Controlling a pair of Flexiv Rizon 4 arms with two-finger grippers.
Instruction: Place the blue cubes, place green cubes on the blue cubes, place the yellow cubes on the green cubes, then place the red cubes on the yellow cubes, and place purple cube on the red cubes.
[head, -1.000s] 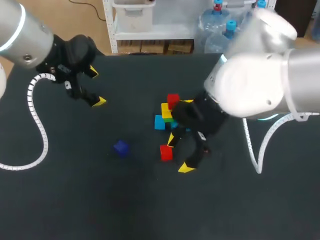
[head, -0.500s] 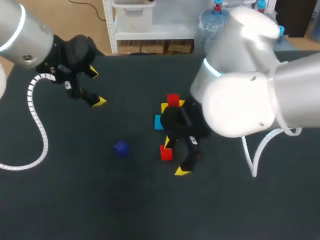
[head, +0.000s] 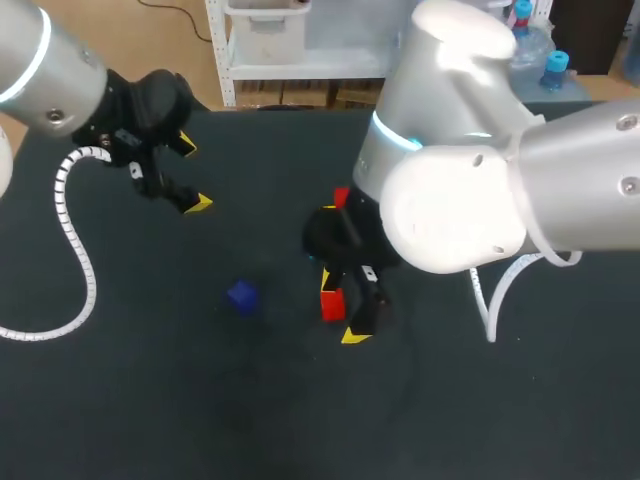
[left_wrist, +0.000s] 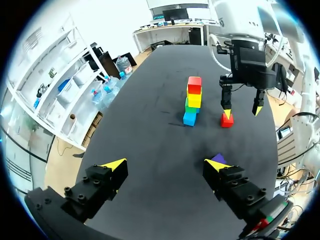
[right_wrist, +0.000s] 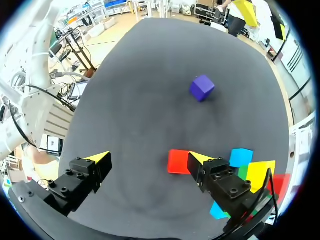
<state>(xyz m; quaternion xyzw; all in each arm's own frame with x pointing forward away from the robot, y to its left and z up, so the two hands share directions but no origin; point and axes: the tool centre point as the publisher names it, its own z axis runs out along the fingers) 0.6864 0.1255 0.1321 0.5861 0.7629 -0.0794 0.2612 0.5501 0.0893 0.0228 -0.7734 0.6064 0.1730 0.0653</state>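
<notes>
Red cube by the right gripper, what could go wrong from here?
The red cube lies by one finger of the open right gripper, not centred, so closing might shove it instead of clamping it. The stack stands close beside that finger; a sideways correction could topple it.

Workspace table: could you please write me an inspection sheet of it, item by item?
Surface: dark matte table, flat.
Job's things: stack of small cubes, blue at bottom, then green, yellow, red on top; loose red cube beside it; purple cube lying apart.
Clutter: nothing seen.
Claws: left claw open, holding nothing; right claw open, one finger at the loose red cube, not clamping.
Cables: white coiled cable hanging behind left claw; white cable loop behind right claw.
Surroundings: nothing seen reaching over the table.
</notes>
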